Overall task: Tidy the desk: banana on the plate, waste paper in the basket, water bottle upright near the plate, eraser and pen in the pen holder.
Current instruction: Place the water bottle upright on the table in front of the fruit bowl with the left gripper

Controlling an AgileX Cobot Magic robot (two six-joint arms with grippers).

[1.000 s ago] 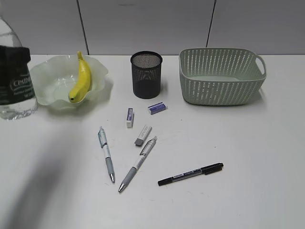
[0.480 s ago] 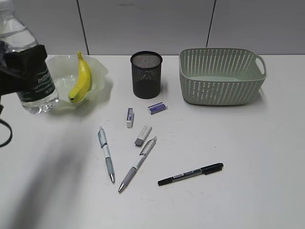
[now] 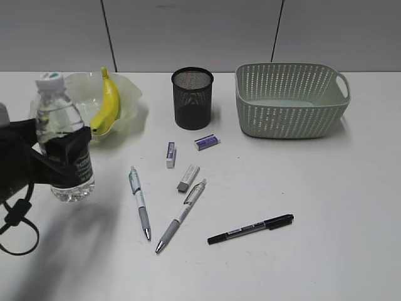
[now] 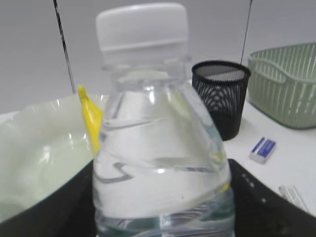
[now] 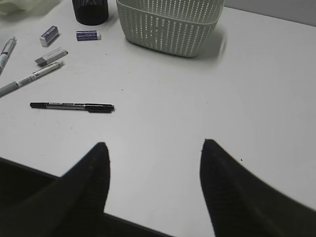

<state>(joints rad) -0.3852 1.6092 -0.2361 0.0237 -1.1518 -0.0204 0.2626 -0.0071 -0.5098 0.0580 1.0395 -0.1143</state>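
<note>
grey wall panels with dark seams back a plain white tabletop. take the black mesh pen holder as the fixed mark. just to its right sits the sage-green basket, upright, and i can't see any waste paper in these views. to its left is the ruffled pale-green plate with the banana lying in it, stem pointing toward the wall. further left and nearer me, the left gripper has its jaws clamped around the labelled middle of the water bottle, which stands upright with its white cap on top; whether its base touches the tabletop i cannot tell. the left wrist view is filled by that bottle, dark jaws on either side of it, with the pen holder behind it.

in front of the pen holder lie three erasers, near each other but apart. nearer still are two grey-grip pens, the click end of the right one lying close to the nearest eraser. a black pen lies farthest forward, off to the right.

the right gripper hangs over bare tabletop well away from the pen holder, jaws spread wide with nothing between them; the black pen lies ahead of it.
</note>
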